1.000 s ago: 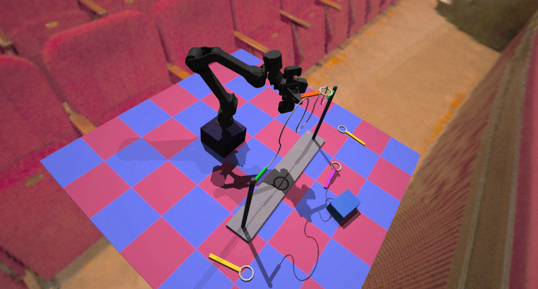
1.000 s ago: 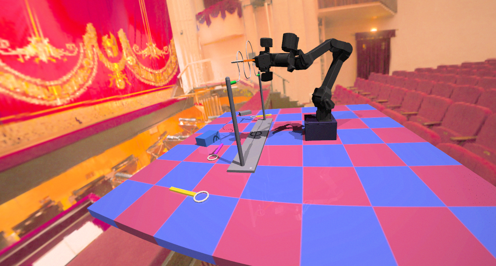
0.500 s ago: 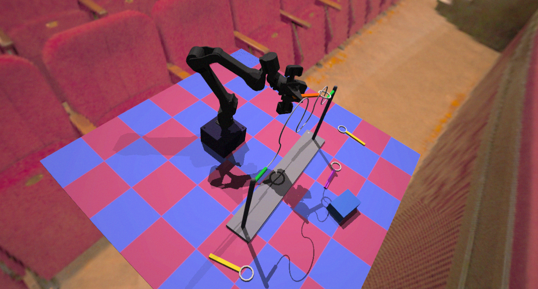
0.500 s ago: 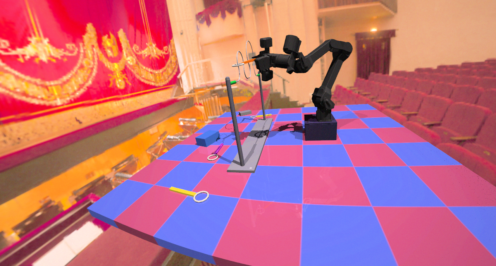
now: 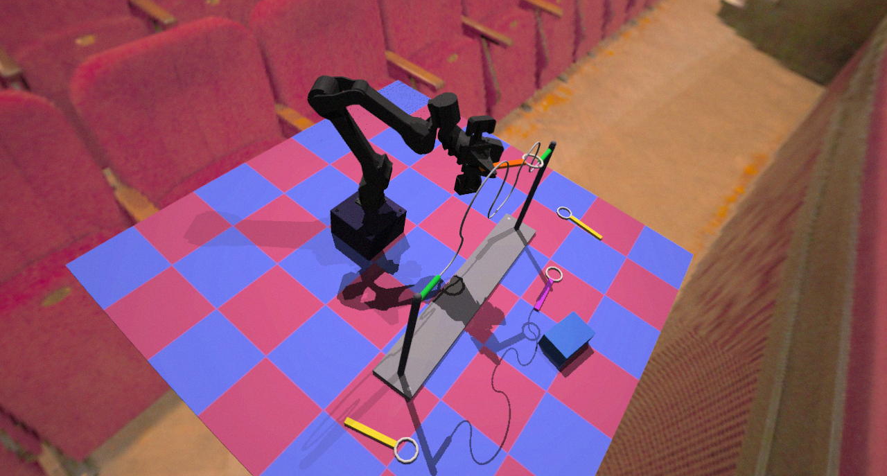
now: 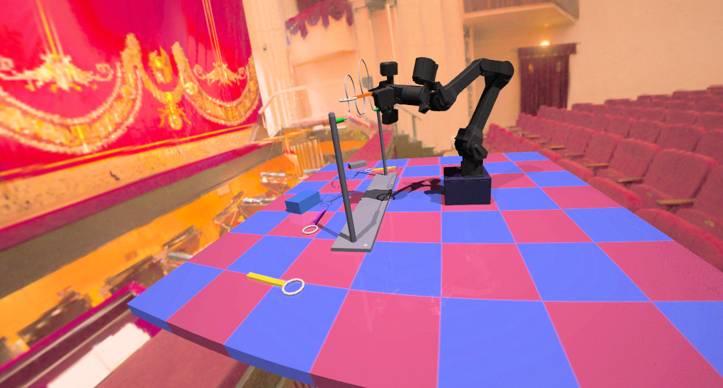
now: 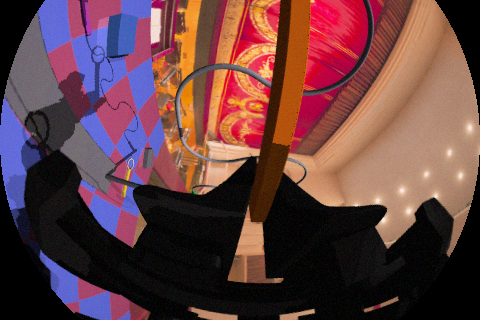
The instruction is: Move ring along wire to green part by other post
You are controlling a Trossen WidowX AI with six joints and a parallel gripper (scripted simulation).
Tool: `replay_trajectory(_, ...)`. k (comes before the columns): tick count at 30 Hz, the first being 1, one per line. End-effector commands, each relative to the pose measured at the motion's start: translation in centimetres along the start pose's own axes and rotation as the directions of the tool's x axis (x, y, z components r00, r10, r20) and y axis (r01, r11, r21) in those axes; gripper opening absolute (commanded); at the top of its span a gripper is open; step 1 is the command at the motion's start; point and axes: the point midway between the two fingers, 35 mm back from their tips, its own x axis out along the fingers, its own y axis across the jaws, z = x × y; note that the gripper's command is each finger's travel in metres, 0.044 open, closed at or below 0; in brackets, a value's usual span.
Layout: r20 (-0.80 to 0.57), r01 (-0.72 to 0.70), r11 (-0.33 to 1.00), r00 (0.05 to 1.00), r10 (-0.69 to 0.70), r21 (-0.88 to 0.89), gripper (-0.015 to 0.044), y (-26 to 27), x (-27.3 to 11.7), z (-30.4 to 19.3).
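My gripper (image 5: 488,167) (image 6: 374,94) (image 7: 258,162) is shut on the orange handle (image 5: 511,163) (image 6: 364,95) (image 7: 292,50). The white ring (image 5: 534,167) (image 6: 342,100) is held nearly flat around a rising stretch of the grey wire (image 5: 461,238) (image 6: 359,72) (image 7: 180,110), near the green part (image 5: 546,155) (image 6: 339,120) by one post (image 5: 531,194) (image 6: 341,178). In the wrist view only the ring's edge shows at the top. I cannot tell the gap between ring and wire. The other green part (image 5: 431,285) (image 6: 375,109) is beside the second post (image 5: 409,337) (image 6: 381,143).
The posts stand on a grey base (image 5: 396,371) (image 6: 348,246). A blue box (image 5: 567,337) (image 6: 303,201) (image 7: 121,35), a magenta-handled ring tool (image 5: 543,294) (image 6: 318,217) (image 7: 84,12) and two yellow-handled ones (image 5: 372,433) (image 5: 584,226) lie on the table. The wire has tall loops near my gripper.
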Motion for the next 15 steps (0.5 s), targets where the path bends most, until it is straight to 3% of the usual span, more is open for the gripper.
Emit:
replay_trajectory(1,-0.009,-0.032,0.999,0.999,0.032,0.044,-0.015,1.3,-0.2,0.0)
replay_trajectory(15,-0.019,-0.155,0.949,0.986,0.166,0.276,-0.015,5.3,-1.1,0.6)
